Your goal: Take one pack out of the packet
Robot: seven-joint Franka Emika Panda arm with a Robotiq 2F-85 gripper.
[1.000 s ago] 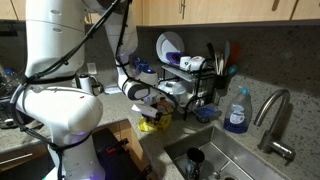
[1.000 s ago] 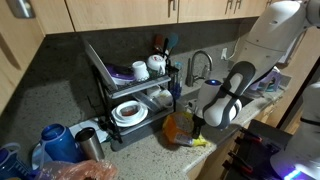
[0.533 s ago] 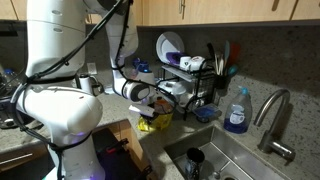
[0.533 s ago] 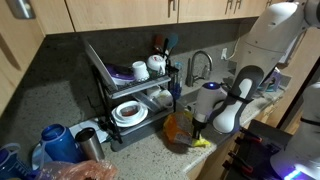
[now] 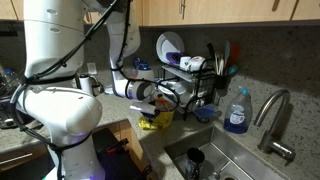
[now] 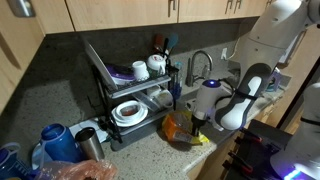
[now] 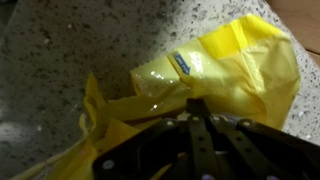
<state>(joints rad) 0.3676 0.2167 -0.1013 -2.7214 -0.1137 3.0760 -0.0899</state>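
The packet is a crinkly yellow bag lying on the speckled counter in front of the dish rack, and both exterior views show it. In the wrist view the packet covers the right and lower part of the frame, and a flat yellow pack with a blue label shows through its film. My gripper points down into the bag with its jaws shut together and its tips pressed into a fold of the yellow plastic. The fold hides whether a pack sits between the tips. In the exterior views the gripper stands right over the bag.
A black dish rack with plates and cups stands behind the bag. A blue soap bottle, a faucet and the sink lie to one side. A blue water jug sits at the counter's end.
The jaws have gone from partly open to shut inside the yellow bag. The arm has shifted slightly over the bag, and the bag's film has crumpled around the tips.
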